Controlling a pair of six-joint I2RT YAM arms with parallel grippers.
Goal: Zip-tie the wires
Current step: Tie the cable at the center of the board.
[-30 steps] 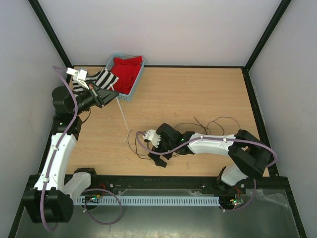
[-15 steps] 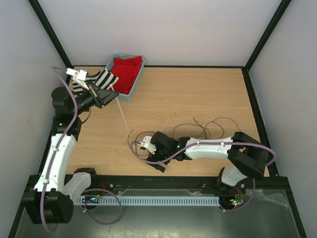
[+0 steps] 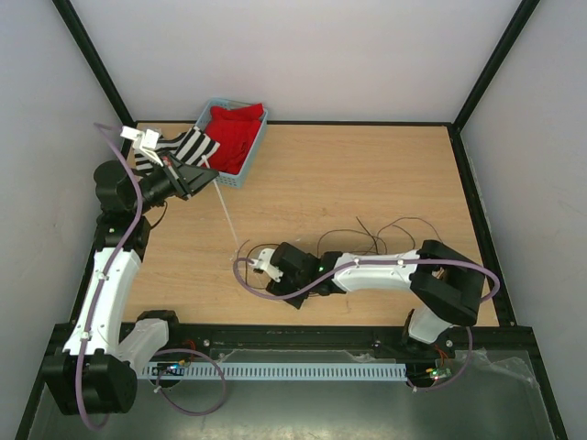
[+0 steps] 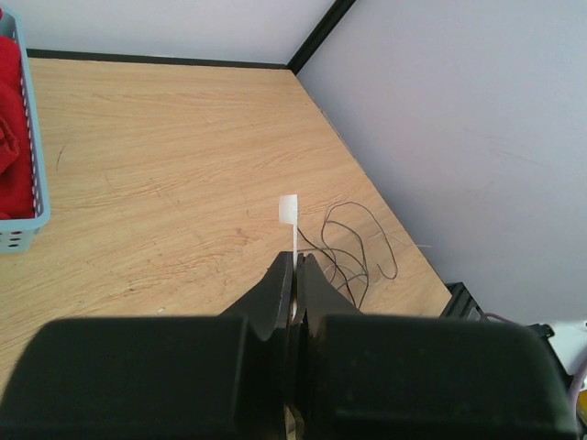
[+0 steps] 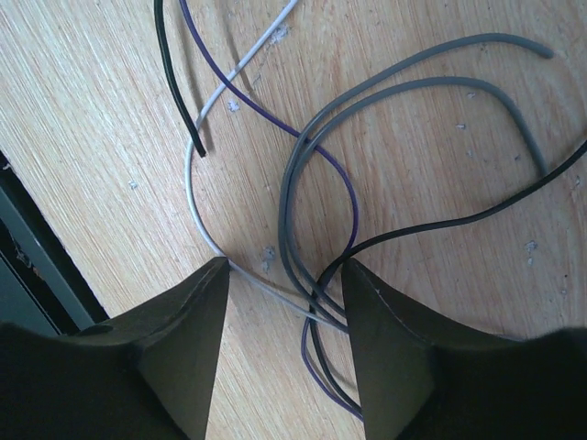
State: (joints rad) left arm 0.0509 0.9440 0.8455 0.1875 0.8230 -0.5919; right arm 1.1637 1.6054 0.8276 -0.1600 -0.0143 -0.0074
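1. The wires (image 3: 371,236) are lying loose on the table (image 3: 367,165), in the lower middle of the top view. They are curling in open loops and no tie is going around them, so the bundling is not yet done.
2. The right gripper (image 5: 284,284) is sitting low over the near end of the wires (image 5: 315,307), at the bottom of its wrist view. Its fingers (image 5: 188,321) are standing partly open on either side of several strands. The strands are passing through the gap, but the fingers are not pressing them together.
3. The left gripper (image 4: 293,266) is staying pressed tight on a thin white zip tie (image 4: 288,209). In the top view the zip tie (image 3: 227,215) is reaching from the upper left down towards the wires.
4. By my judgement this is an early stage. Gathering the strands, looping the tie around them, threading it and pulling it tight are all remaining.
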